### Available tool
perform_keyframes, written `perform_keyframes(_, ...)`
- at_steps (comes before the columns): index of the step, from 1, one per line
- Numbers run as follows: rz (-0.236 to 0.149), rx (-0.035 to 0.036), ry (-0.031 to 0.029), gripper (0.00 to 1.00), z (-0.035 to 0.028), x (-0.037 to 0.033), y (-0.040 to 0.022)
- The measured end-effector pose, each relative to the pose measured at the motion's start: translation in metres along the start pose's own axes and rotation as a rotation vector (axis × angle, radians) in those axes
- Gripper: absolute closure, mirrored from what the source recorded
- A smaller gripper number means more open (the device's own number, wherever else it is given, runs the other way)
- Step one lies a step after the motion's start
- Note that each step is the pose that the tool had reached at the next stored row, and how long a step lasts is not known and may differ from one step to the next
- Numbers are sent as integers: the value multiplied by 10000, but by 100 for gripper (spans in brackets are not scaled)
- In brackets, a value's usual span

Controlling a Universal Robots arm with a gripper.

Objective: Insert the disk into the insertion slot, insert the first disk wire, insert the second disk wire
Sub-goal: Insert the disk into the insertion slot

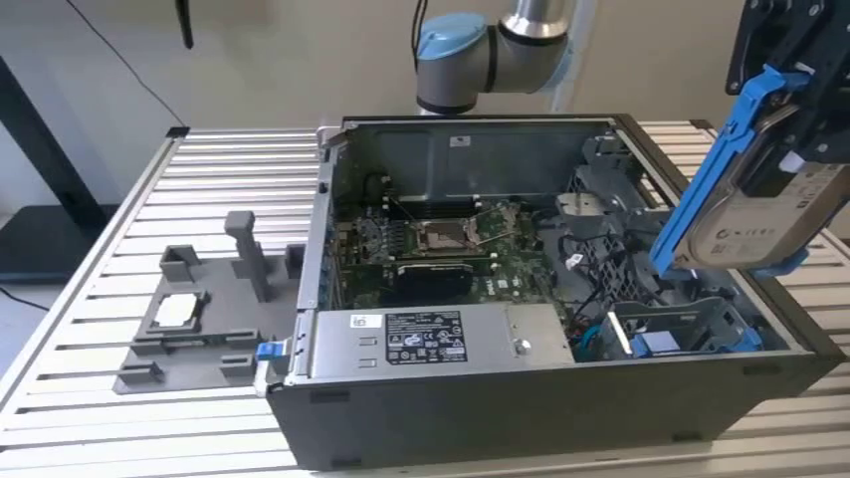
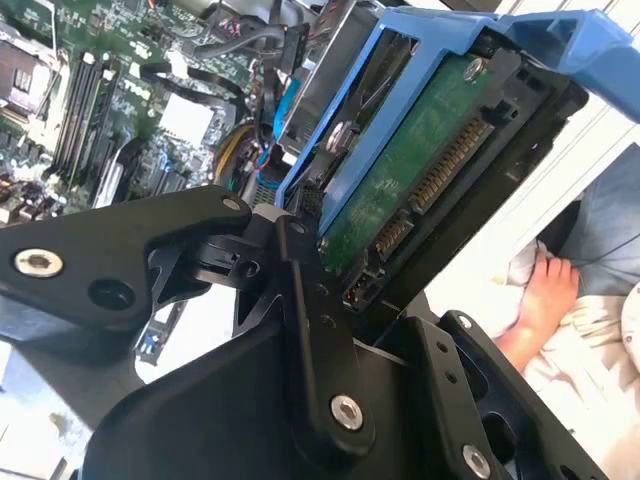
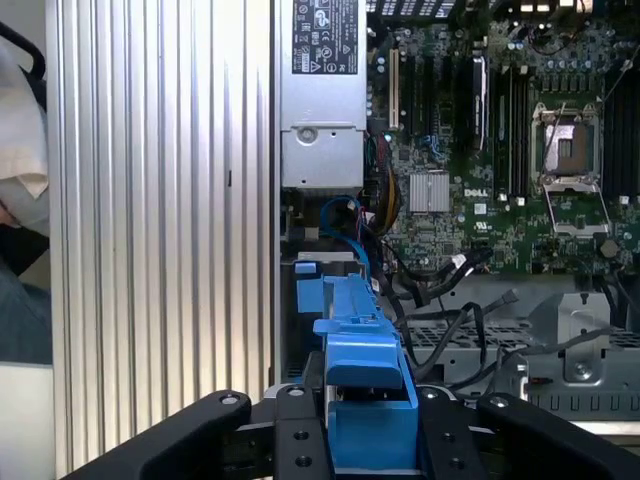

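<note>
Overhead, the hand [image 1: 794, 134] is clamping the disk [image 1: 767, 224], with its fingers [image 3: 225, 440] closing on either side of the blue carrier bracket [image 3: 360, 340], as both wrist views show. The disk is hanging in the air above the end of the open computer case [image 1: 531, 408] that lies toward the exterior view's right, clear of everything inside.

The insertion slot [image 1: 678, 324], a grey drive cage in the near corner of the case, is lying below the disk and slightly toward the exterior view's left. It is sitting just beside the labelled power-supply box [image 1: 425, 339], with the motherboard [image 1: 445, 239] further back. The case itself is resting on a slatted surface [image 1: 226, 169].

The long axis of the disk is running steeply, nearer upright than flat. The lower end is pointing down toward the cage and the upper end is leaning toward the exterior view's right. In the second wrist view the green circuit board [image 2: 400, 170] and the connector edge [image 2: 450, 160] are facing the camera. This suggests that the connectors are lying at the end nearer the hand, and that the plain end is leading downward.

The governing relation is therefore a downward offset with a tilt. The disk and the mouth of the cage are standing apart, and their axes do not appear to be aligned.
</note>
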State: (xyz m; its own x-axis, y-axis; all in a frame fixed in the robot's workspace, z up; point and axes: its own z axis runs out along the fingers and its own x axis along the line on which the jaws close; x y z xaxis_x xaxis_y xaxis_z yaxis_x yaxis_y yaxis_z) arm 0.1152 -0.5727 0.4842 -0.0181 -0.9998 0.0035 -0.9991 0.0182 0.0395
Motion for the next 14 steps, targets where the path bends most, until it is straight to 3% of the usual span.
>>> perform_keyframes(14, 0, -5, 0, 67, 176, -1, -7)
